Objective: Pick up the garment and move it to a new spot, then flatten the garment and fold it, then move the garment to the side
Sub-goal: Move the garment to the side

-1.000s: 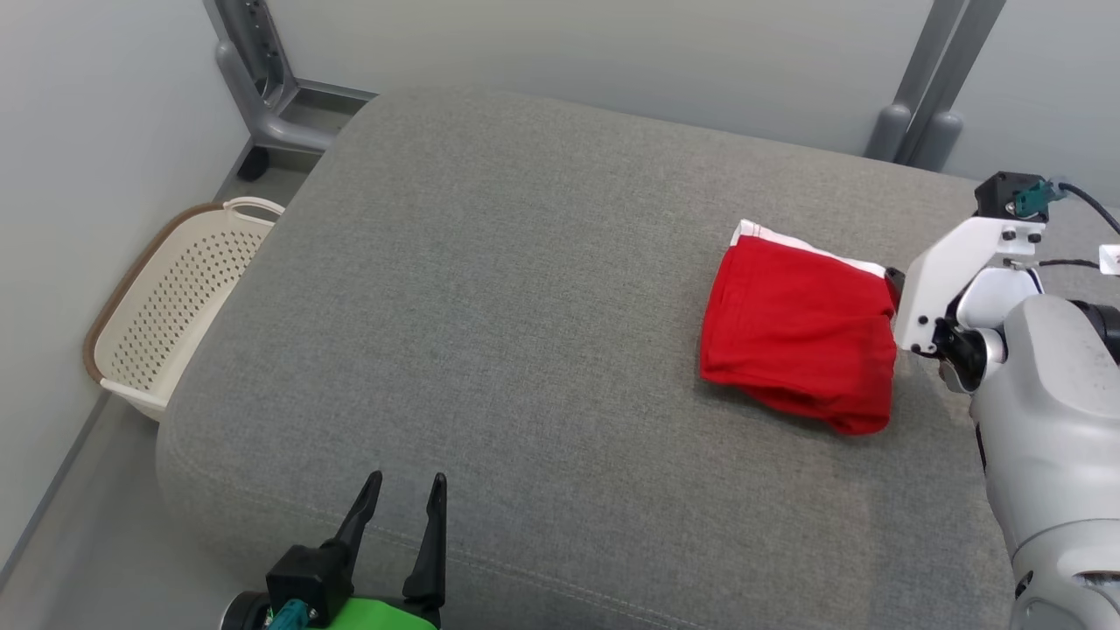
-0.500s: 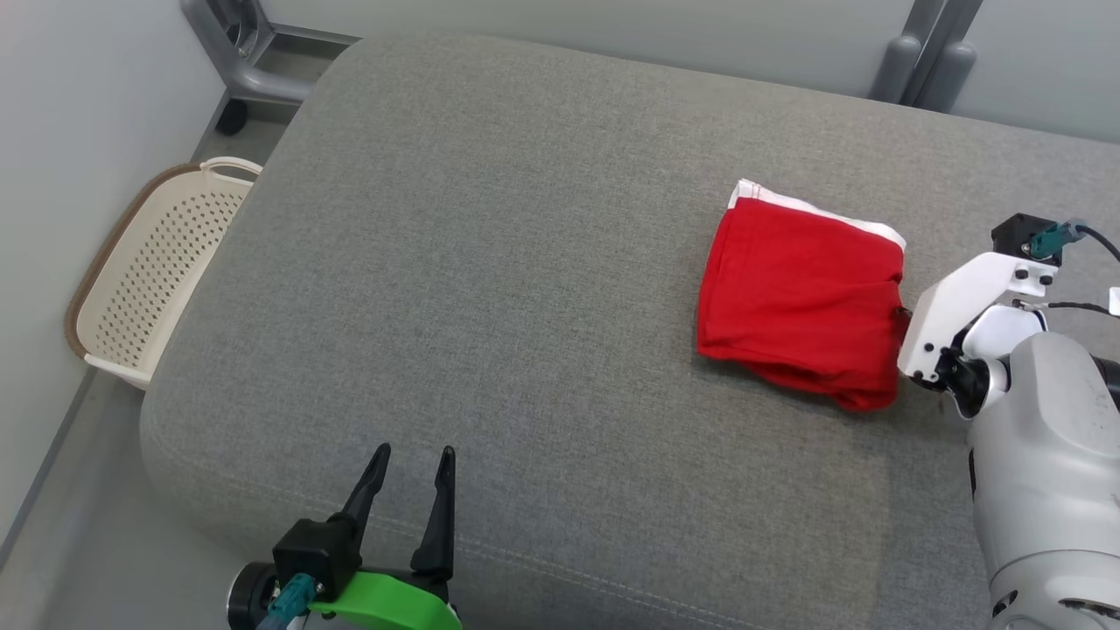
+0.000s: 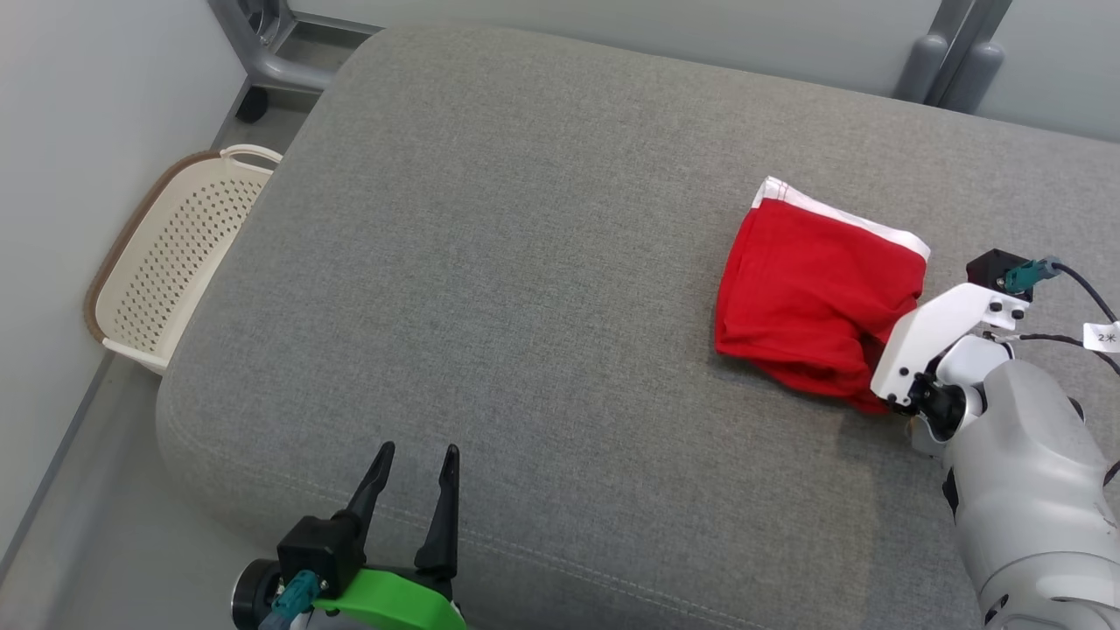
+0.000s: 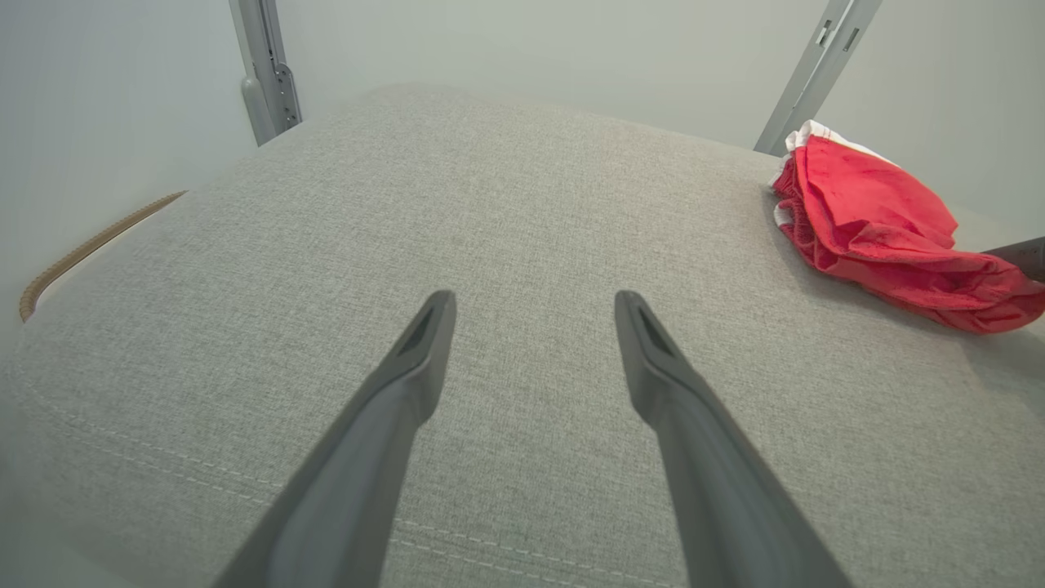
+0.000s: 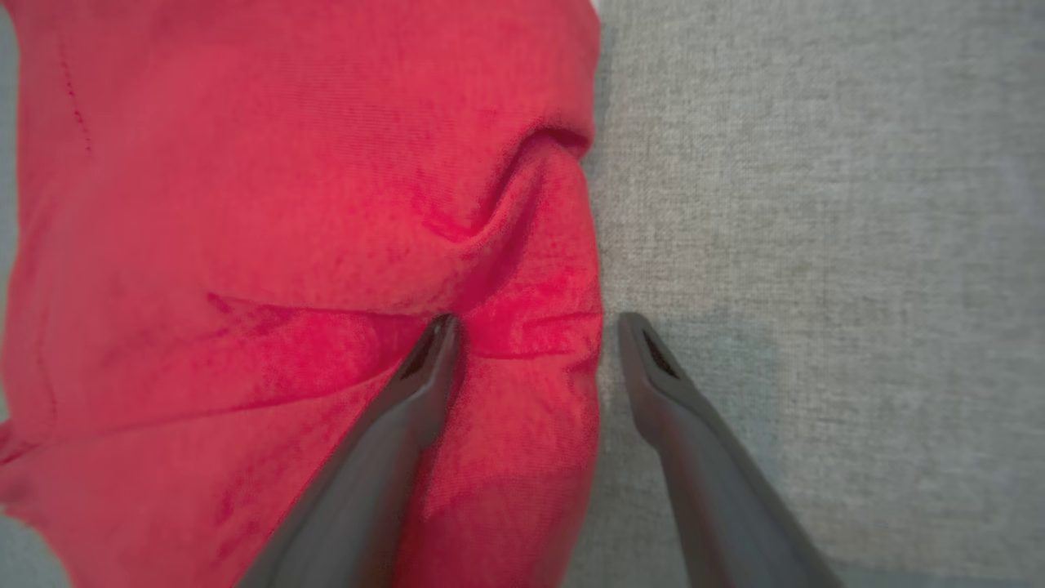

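Idling with the left gripper [image 3: 418, 448] at the near edge of the grey cushion [image 3: 525, 262], fingers spread wide and nothing between them, same as a second ago.

Farther in, on the cushion's right half: has slid the right gripper [image 5: 536, 320] along the right-hand border of the red garment [image 3: 814, 289], from beside the white waistband [image 3: 840, 219] end to the near corner. Now straddles that border, spread wide, with one finger [image 5: 392, 425] resting on the red cloth at a crease and the other [image 5: 694, 425] over bare cushion just beside the hem. Pinches nothing yet.

Allowing for the head camera's own shift, finds the garment where it was: on the cushion's right half, well in from the far edge, lying as a loosely folded packet with the white band towards the cushion's far side.

Reads as lining up a grasp on the doubled edge, probably for carrying the packet aside. Calls for closing on all layers at once; otherwise risks lifting only the top one and undoing the fold.

Beyond the cushion's left edge, on the floor: leaves the pale perforated basket [image 3: 166, 262] untouched. Past the cushion's far edge, against the wall: shows grey frame posts [image 3: 954, 52].
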### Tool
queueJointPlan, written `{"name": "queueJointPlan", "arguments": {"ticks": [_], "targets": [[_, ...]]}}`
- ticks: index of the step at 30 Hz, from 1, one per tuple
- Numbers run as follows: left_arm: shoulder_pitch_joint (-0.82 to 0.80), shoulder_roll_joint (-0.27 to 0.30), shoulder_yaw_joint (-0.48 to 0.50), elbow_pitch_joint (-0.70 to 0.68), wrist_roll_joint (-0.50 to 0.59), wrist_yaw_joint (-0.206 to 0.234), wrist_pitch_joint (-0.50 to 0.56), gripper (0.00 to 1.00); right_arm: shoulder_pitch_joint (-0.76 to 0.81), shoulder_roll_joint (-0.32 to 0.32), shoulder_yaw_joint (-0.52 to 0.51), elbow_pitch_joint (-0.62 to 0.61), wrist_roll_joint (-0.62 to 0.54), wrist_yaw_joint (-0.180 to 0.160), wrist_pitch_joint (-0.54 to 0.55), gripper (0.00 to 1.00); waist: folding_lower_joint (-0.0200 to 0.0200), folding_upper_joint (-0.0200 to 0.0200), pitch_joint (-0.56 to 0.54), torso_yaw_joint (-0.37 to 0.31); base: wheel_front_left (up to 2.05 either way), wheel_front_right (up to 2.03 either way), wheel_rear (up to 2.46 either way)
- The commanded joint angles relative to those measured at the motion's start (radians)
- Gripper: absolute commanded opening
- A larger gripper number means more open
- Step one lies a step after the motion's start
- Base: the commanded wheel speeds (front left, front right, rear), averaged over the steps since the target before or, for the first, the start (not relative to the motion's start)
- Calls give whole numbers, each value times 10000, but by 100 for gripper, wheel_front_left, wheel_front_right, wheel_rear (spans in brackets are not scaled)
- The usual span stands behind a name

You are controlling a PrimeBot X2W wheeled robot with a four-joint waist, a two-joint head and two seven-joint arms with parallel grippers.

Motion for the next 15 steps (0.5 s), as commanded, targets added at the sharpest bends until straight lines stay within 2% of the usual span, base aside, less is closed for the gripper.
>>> {"name": "queueJointPlan", "arguments": {"ticks": [1, 2, 3, 4, 5, 6, 15], "targets": [[-123, -8, -9, 15, 47, -84, -12, 100, 44, 22, -75, 169, -128, -2, -6, 100, 0, 0, 41, 38, 0, 0, 0], [-121, -11, -7, 17, 50, -70, -12, 100, 41, 23, -189, 236, -178, -2, -26, 100, 0, 0, 64, 57, 0, 0, 0], [-118, -12, -6, 21, 51, -59, -12, 100, 30, 22, -306, 313, -244, -2, -49, 67, 0, 0, 92, 75, 0, 0, 0], [-118, -16, -9, 23, 45, -64, -12, 100, 37, 25, -397, 383, -323, -2, -58, 42, 0, 0, 112, 91, 0, 0, 0], [-120, -18, -10, 26, 41, -65, -12, 100, 39, 27, -483, 442, -377, -4, -90, 18, 0, 0, 130, 106, 0, 0, 0], [-125, -22, -5, 26, 40, -63, -12, 100, 45, 27, -587, 497, -472, -4, -105, 0, 0, 0, 148, 114, 0, 0, 0], [-51, -40, 95, 23, 39, -12, -12, 100, -84, -29, -985, 563, -1285, -19, -362, 0, 0, 0, -48, -221, 0, 0, 0]]}}
